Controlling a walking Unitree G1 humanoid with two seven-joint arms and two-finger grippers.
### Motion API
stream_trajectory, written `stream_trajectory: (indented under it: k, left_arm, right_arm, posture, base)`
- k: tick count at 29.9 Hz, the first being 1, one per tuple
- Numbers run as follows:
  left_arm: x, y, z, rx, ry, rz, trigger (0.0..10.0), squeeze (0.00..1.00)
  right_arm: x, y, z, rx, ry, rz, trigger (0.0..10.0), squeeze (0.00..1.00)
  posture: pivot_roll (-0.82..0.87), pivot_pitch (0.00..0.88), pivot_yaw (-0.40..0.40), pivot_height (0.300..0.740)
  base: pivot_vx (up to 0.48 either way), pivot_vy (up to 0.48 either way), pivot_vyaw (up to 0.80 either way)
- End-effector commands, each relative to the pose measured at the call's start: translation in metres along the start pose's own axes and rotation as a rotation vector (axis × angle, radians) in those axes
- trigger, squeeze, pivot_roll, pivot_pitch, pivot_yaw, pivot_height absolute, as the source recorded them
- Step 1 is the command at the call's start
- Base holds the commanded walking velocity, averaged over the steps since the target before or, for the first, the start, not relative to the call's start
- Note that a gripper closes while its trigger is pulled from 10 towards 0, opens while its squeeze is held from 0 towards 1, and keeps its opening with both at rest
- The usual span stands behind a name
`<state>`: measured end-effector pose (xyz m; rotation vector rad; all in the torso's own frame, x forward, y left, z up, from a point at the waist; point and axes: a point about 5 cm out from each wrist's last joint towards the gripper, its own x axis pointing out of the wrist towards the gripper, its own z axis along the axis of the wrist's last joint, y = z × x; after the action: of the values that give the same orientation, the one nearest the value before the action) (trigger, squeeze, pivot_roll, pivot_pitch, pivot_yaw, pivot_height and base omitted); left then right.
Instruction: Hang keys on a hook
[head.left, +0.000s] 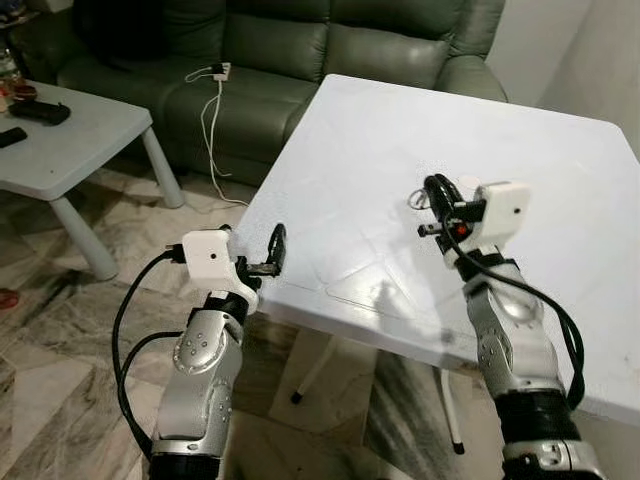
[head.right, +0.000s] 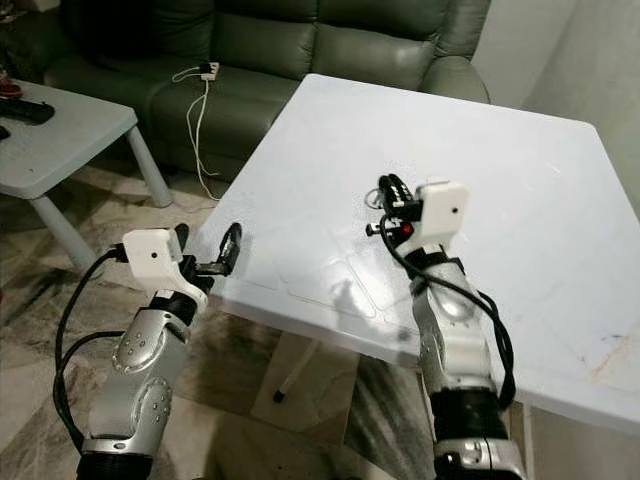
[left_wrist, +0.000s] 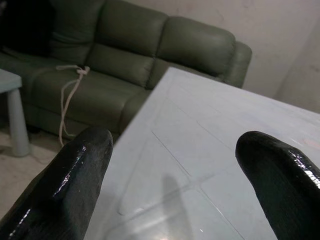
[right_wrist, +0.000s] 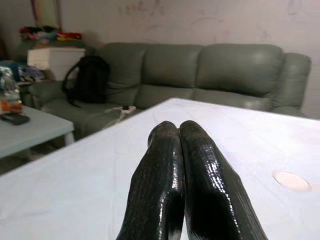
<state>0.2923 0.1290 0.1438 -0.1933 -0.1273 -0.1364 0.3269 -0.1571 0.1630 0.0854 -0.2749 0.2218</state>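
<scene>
My right gripper (head.left: 436, 188) hovers above the middle of the white table (head.left: 560, 170), fingers pressed together (right_wrist: 179, 131). A small silver key ring (head.left: 418, 199) hangs right beside its fingertips and seems pinched by them; the keys themselves are too small to make out. The gripper's shadow falls on the tabletop nearer the front edge. My left gripper (head.left: 274, 250) is held at the table's front left corner, a little above the tabletop. Its fingers (left_wrist: 80, 165) stand wide apart and hold nothing.
A green leather sofa (head.left: 300, 50) stands behind the table with a white charger and cable (head.left: 212, 90) on its seat. A low pale coffee table (head.left: 70, 135) with a black remote is at the left. A black backpack (right_wrist: 90, 80) rests on the sofa's far end.
</scene>
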Motion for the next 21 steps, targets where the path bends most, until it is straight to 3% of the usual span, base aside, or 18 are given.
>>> stream_trajectory:
  k: [1, 10, 21]
  left_arm:
    - [0.001, 0.004, -0.003, 0.028, 0.006, 0.021, 10.0, 0.0]
    - [0.005, 0.022, -0.01, 0.005, 0.026, 0.084, 10.0, 0.0]
    - [0.015, 0.027, -0.005, 0.011, -0.002, 0.102, 10.0, 0.0]
  right_arm:
    - [-0.006, -0.003, -0.003, -0.019, 0.015, -0.018, 10.0, 0.0]
    - [-0.028, -0.007, -0.025, 0.005, 0.098, -0.109, 10.0, 0.0]
    - [-0.026, -0.004, -0.025, -0.032, 0.122, -0.12, 10.0, 0.0]
  posture:
    - [0.03, 0.018, -0.077, 0.74]
    - [0.02, 0.0, -0.061, 0.74]
    - [0.0, 0.0, -0.052, 0.74]
  base:
    - [0.0, 0.0, 0.0]
    - [0.0, 0.0, 0.0]
    - [0.0, 0.0, 0.0]
